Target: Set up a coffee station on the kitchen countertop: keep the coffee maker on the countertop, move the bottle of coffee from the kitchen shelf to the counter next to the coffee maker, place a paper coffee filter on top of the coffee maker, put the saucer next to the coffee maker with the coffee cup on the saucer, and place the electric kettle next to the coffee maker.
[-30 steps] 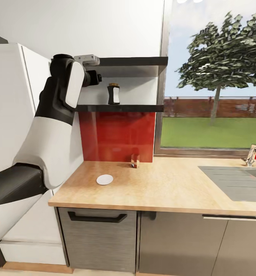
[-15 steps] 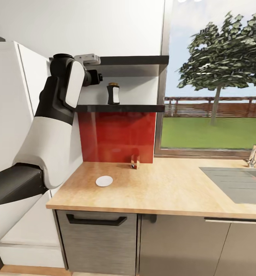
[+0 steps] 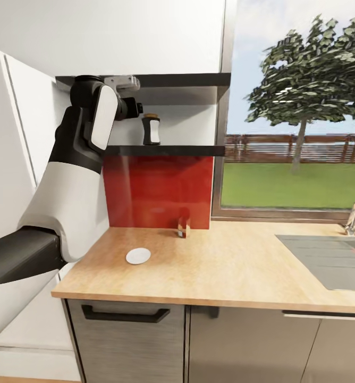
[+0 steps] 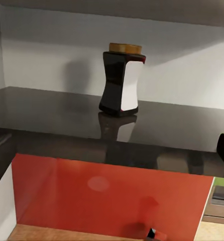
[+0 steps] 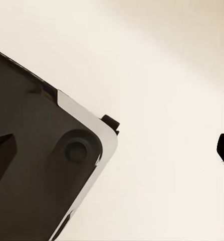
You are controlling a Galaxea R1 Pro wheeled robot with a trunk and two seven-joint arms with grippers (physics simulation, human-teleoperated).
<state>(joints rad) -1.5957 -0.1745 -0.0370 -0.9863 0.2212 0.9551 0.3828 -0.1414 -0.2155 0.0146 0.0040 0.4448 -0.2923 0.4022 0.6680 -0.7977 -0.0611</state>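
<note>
Fingers of left gripper [image 3: 138,108] hidden, spread impossible to judge; raised beside bottle of coffee [image 3: 151,130], apart. Standing upright on kitchen shelf [image 3: 167,150], long axis vertical, label facing out. Below: red backsplash [image 3: 156,191], saucer [image 3: 138,256] on kitchen countertop [image 3: 225,266].

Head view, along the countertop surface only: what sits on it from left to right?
Saucer → small red-and-clear container by the red backsplash → sink → tap with a red knob, all on the kitchen countertop.

The left gripper [image 3: 139,108] is mostly hidden behind the wrist at upper left; the tap [image 3: 354,218] is cut off at the right edge.
</note>
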